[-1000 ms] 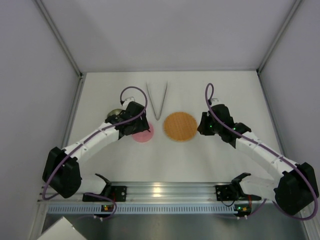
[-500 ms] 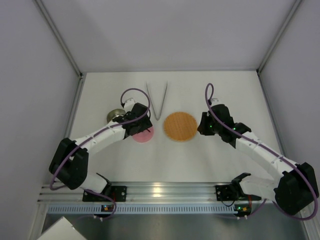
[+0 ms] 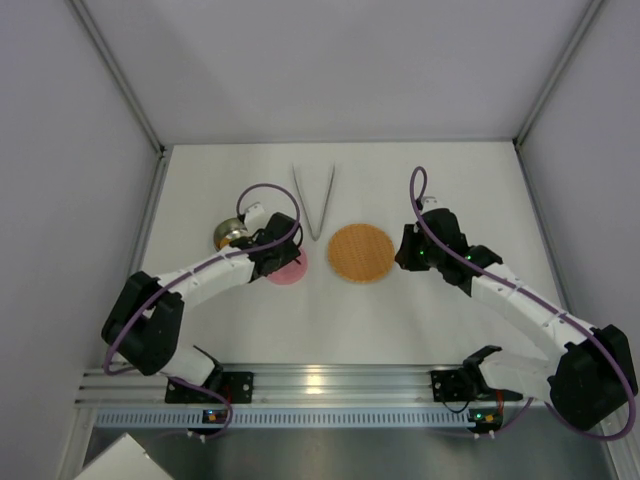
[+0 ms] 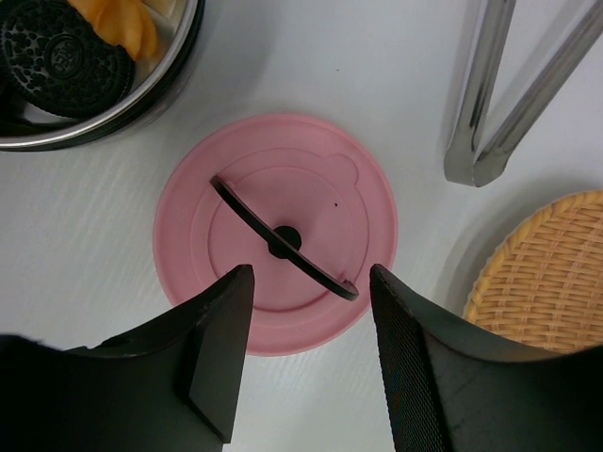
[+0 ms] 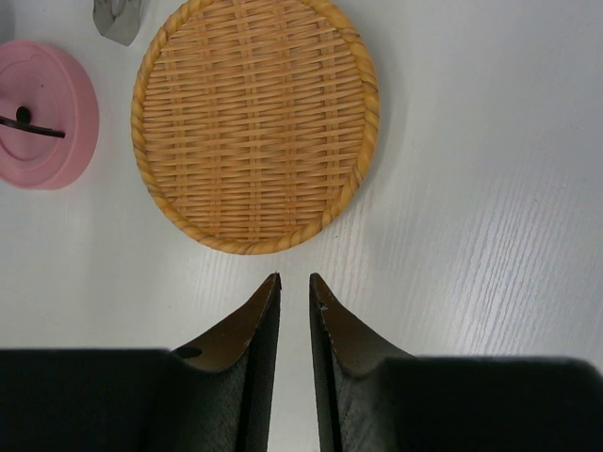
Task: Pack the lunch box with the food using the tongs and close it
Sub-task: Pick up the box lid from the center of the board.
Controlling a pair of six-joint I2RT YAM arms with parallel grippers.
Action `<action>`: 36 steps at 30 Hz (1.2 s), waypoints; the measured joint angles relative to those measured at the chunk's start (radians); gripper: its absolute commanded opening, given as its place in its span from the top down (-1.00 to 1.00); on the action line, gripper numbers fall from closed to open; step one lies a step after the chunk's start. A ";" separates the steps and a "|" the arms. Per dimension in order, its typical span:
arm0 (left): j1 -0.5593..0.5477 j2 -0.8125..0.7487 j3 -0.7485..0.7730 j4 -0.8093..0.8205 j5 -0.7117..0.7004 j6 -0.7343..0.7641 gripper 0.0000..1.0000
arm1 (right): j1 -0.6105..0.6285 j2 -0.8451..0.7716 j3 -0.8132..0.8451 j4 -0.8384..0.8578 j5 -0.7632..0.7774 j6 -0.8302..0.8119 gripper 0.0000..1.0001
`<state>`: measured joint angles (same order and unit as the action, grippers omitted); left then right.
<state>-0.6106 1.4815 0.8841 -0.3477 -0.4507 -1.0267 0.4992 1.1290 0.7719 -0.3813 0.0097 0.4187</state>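
Note:
The lunch box (image 3: 229,234) is a round steel tin at the left, open, with a black cookie piece (image 4: 57,56) and an orange piece (image 4: 118,24) of food inside. Its pink lid (image 4: 311,202) with a black curved handle lies flat on the table beside it. My left gripper (image 4: 311,273) hovers open over the lid, gripping nothing. The tongs (image 3: 314,232) lie behind the lid in a V. My right gripper (image 5: 294,278) hangs just right of the orange plate (image 5: 254,122), jaws a narrow slit apart, with nothing between them.
The woven orange plate (image 3: 360,253) lies bare between the two arms, right of the lid (image 3: 292,268). The tongs' joined end (image 4: 476,160) sits close to the lid and the plate. White walls enclose the table on three sides.
My left gripper has come lower over the lid, and its jaws have narrowed somewhat. The right arm has stayed still.

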 measured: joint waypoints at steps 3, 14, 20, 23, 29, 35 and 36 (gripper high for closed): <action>0.000 0.003 -0.016 0.004 -0.016 -0.014 -0.12 | 0.000 0.000 0.000 0.000 0.000 0.000 0.63; 0.000 0.061 -0.021 0.038 -0.022 -0.023 0.08 | 0.000 0.000 0.000 0.000 0.000 -0.001 0.63; 0.000 0.074 -0.020 0.042 -0.012 -0.014 0.55 | 0.000 0.000 0.000 0.000 0.000 -0.007 0.64; -0.001 0.074 -0.018 0.041 -0.003 0.004 0.84 | 0.000 0.000 0.000 0.000 0.000 -0.008 0.64; -0.021 0.064 0.025 0.013 0.013 0.062 1.00 | 0.000 0.000 0.000 0.000 0.000 -0.008 0.64; -0.045 -0.041 0.076 -0.076 0.010 0.137 1.00 | 0.000 0.000 0.000 0.000 -0.001 -0.008 0.65; -0.045 -0.062 0.094 -0.100 0.003 0.149 1.00 | 0.000 0.001 0.000 0.000 -0.001 -0.008 0.65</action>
<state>-0.6559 1.4197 0.9779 -0.4477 -0.4480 -0.8780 0.4992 1.1297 0.7719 -0.3809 0.0090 0.4110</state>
